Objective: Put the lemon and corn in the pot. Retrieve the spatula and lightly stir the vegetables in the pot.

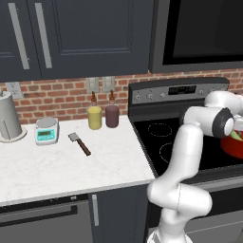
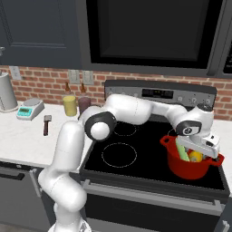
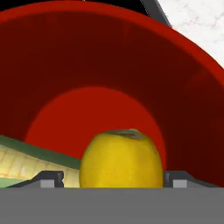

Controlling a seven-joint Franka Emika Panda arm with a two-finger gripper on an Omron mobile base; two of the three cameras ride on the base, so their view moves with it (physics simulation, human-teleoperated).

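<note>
Hand view puts my gripper (image 3: 113,181) inside the red pot (image 3: 183,96), fingers apart on either side of the lemon (image 3: 120,159), contact unclear. Beside the lemon lies the corn (image 3: 26,164), slanting against the pot wall. From the left base camera, well away from the gripper on the white counter (image 1: 57,171), rest the spatula (image 1: 79,143), a scale (image 1: 46,130) and two jars (image 1: 102,116).

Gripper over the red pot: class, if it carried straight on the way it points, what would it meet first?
Most likely the lemon, sitting between the fingertips of the gripper inside the pot; the corn lies beside it. Depth is uncertain.
</note>
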